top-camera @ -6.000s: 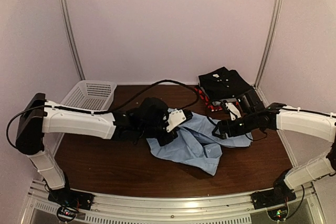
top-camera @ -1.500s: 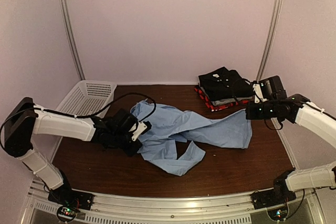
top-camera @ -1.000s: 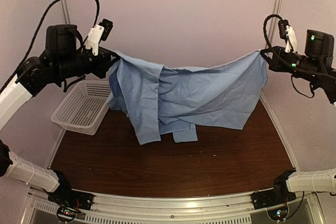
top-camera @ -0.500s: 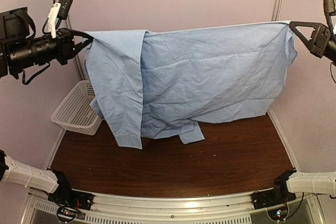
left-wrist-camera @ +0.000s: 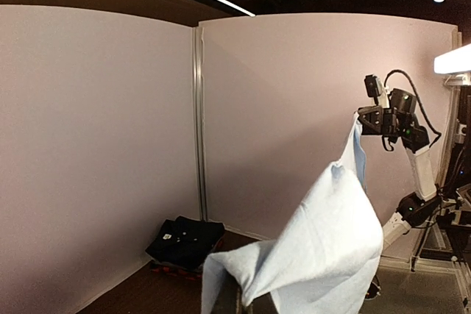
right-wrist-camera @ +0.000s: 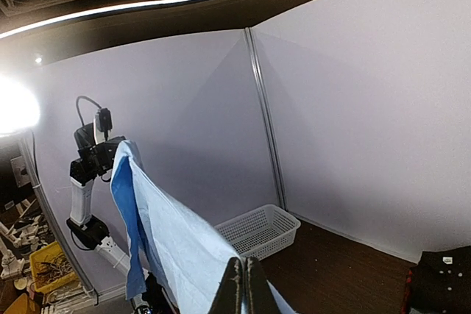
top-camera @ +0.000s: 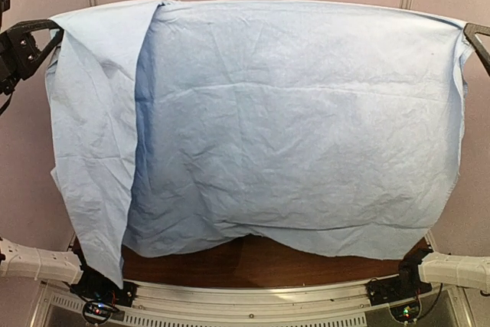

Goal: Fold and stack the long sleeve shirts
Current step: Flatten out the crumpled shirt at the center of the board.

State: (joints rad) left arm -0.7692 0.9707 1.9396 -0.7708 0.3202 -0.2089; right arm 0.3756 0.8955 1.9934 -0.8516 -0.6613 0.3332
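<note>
A light blue shirt (top-camera: 291,120) hangs spread wide and high in front of the top camera, a sleeve drooping at the left (top-camera: 92,189). My left gripper (top-camera: 55,30) is shut on its upper left corner and my right gripper (top-camera: 467,30) on its upper right corner. In the right wrist view the shut fingertips (right-wrist-camera: 242,262) pinch the cloth (right-wrist-camera: 176,240), which runs to the left arm (right-wrist-camera: 96,156). In the left wrist view the cloth (left-wrist-camera: 324,248) covers my own fingers and rises to the right gripper (left-wrist-camera: 362,117). The folded black shirt (left-wrist-camera: 184,239) tops a stack with red plaid (left-wrist-camera: 171,270) beneath.
A white mesh basket (right-wrist-camera: 257,232) stands at the table's back left by the wall post. The brown table (top-camera: 253,254) shows only as a strip under the shirt's hem in the top view. Walls close in behind and on both sides.
Both arms have lifted the shirt higher and pulled it wider. It now fills the top view and hides the basket, the stack and most of the table.
</note>
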